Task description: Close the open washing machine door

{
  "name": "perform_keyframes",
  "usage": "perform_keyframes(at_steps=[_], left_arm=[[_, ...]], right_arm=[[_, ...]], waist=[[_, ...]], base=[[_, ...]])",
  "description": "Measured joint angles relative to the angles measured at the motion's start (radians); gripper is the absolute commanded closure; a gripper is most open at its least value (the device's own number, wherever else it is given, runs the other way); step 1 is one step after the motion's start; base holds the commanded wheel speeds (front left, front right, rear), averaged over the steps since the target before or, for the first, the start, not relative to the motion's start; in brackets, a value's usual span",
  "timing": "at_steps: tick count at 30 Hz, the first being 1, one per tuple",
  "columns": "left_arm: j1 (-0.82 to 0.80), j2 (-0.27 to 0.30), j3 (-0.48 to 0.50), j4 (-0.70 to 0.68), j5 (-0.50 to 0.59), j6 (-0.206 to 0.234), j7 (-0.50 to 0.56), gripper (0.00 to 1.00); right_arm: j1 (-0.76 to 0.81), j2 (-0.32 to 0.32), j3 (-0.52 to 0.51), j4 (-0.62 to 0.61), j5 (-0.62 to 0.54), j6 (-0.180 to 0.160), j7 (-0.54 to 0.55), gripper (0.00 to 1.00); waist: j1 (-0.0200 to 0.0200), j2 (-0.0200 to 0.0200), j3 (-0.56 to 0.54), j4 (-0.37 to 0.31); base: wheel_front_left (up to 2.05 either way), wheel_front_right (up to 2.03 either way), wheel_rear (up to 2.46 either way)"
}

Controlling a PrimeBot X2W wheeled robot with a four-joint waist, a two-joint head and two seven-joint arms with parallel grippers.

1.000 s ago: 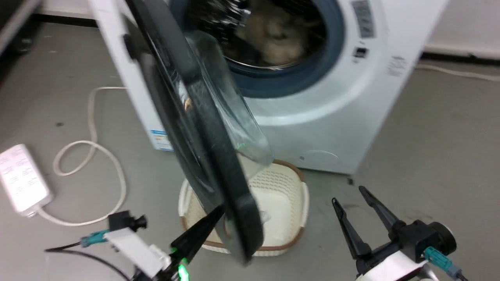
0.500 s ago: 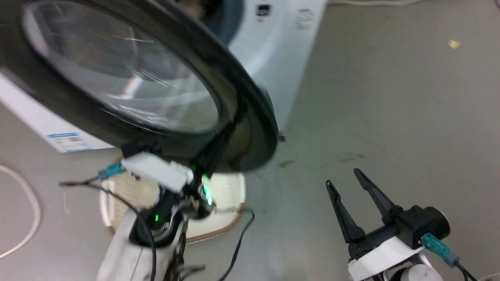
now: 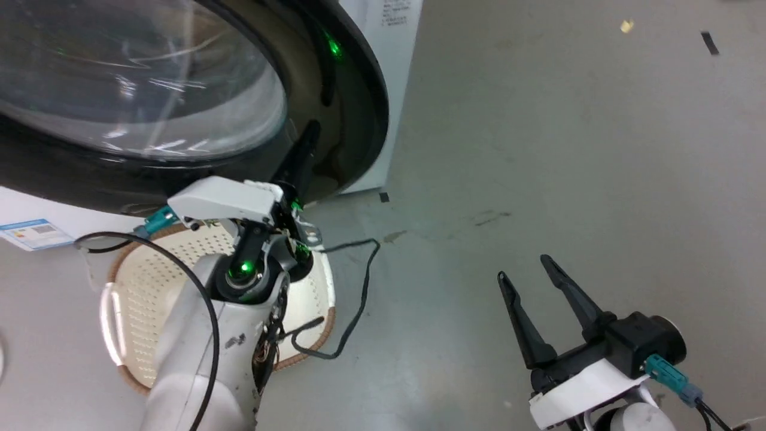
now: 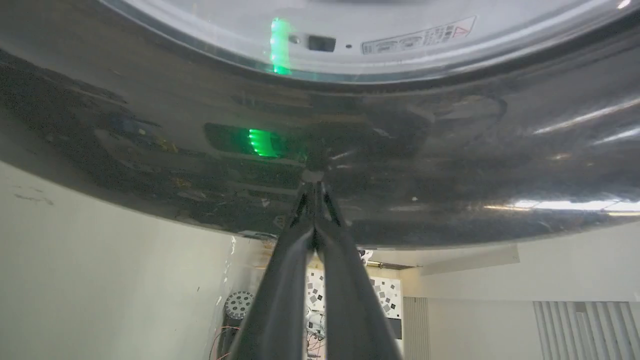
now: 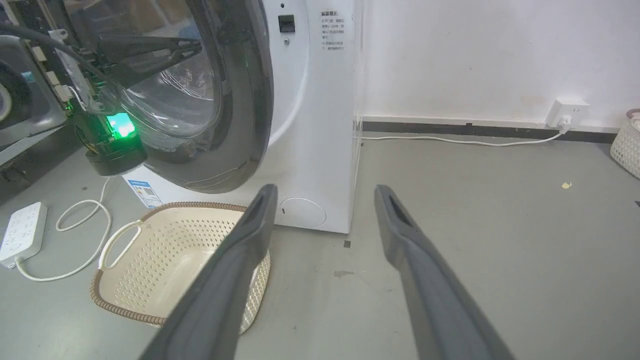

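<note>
Washing machine door: ajar.
Left gripper: jaws together, tips on rim.
Right gripper: jaws apart.
Push: to be kept steady until latched.

The washing machine door has swung mostly closed.

No word or number is coming through sharply enough to read. A white printed label is sitting on the pale front of the washing machine, beside its dark latch slot. It is carrying a red warning triangle at one end and lines of tiny dark print, too fine to make out. A blue-and-white sticker is clinging low on that front, showing a small square code-like patch and blurred print.
</note>
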Motion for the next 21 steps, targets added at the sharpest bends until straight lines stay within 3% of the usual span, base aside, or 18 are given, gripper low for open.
perform_keyframes(at_steps=[6,7,8,9,10,14,19,21], left_arm=[[0.115,0.016,-0.043,-0.076,0.046,-0.012,0.038,1.0],[0.146,0.027,-0.056,-0.111,0.075,-0.012,0.037,0.53],[0.178,0.037,-0.069,-0.145,0.101,-0.013,0.034,0.53],[0.213,0.047,-0.076,-0.174,0.121,-0.013,0.025,0.09],[0.248,0.057,-0.082,-0.205,0.141,-0.013,0.01,0.0],[0.348,0.1,-0.102,-0.289,0.221,-0.013,-0.051,0.0],[0.472,0.252,-0.152,-0.371,0.554,-0.013,-0.288,0.0],[0.489,0.268,-0.147,-0.37,0.614,-0.013,-0.312,0.0]], right_arm=[[0.012,-0.004,-0.017,-0.008,-0.001,0.0,0.0,0.0],[0.018,-0.007,-0.017,-0.009,-0.001,0.0,0.0,0.0],[0.027,-0.012,-0.017,-0.009,-0.001,0.0,0.0,0.0],[0.034,-0.016,-0.019,-0.009,-0.002,0.0,0.0,0.0],[0.042,-0.02,-0.021,-0.009,-0.002,0.0,0.0,0.0],[0.062,-0.034,-0.03,-0.01,-0.002,0.0,0.0,0.0],[0.098,-0.044,-0.065,-0.023,0.002,0.0,0.0,0.0],[0.104,-0.044,-0.072,-0.026,0.002,0.0,0.0,0.0]], waist=[[-0.0001,0.0,-0.047,0.063],[-0.0001,0.0,-0.056,0.076],[-0.0001,0.0,-0.066,0.089],[-0.0001,0.0,-0.077,0.103],[-0.0001,0.0,-0.088,0.116],[-0.0002,0.0,-0.123,0.159],[-0.0003,0.0,-0.19,0.244],[-0.0002,0.0,-0.2,0.258]], base=[[0.0,0.0,0.0],[0.0,0.0,0.0],[0.0,0.0,0.0],[0.0,0.0,0.0],[0.0,0.0,0.0],[0.0,0.0,0.0],[0.0,0.0,0.0],[0.0,0.0,0.0]])
